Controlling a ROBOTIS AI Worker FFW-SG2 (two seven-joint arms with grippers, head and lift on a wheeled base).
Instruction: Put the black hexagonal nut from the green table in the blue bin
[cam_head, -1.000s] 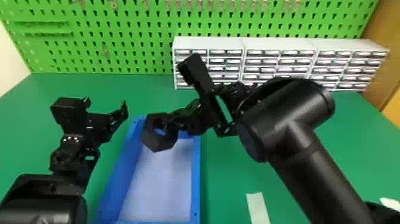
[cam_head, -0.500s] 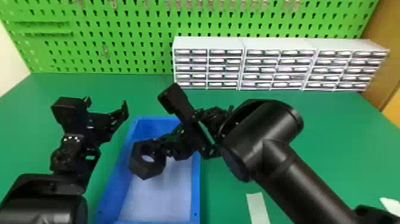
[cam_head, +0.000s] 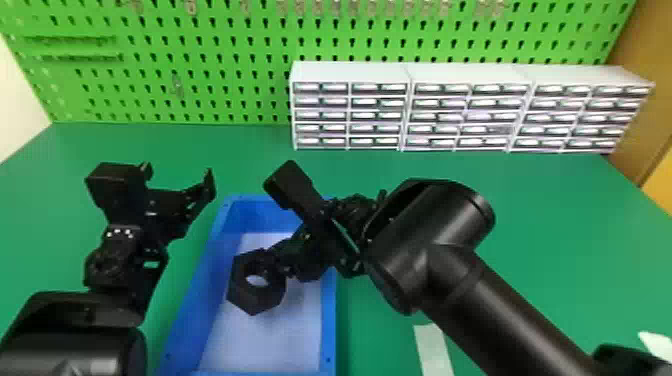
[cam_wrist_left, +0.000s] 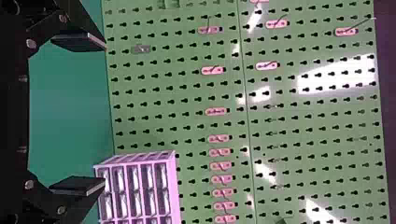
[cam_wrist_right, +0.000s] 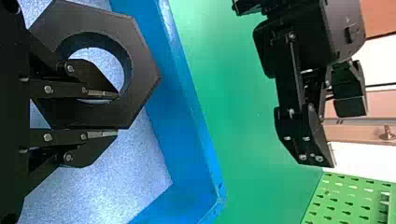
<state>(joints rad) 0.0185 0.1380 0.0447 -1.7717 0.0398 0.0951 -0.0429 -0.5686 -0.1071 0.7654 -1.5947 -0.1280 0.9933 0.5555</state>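
The right hand (cam_wrist_right: 109, 114) grips the black hexagonal nut (cam_wrist_right: 144, 77) by one wall, one finger in its hole, over the blue bin (cam_head: 327, 320) between its long edges, so release should drop it inside. The open left hand (cam_wrist_left: 105, 115) is parked above the counter (cam_head: 225, 160).

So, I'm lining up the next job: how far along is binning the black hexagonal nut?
Done: the black hexagonal nut is off the green table, over the blue rectangular bin. In hand: the black right gripper pinches its side, one finger in the hole. Left: release, probably after some lowering.
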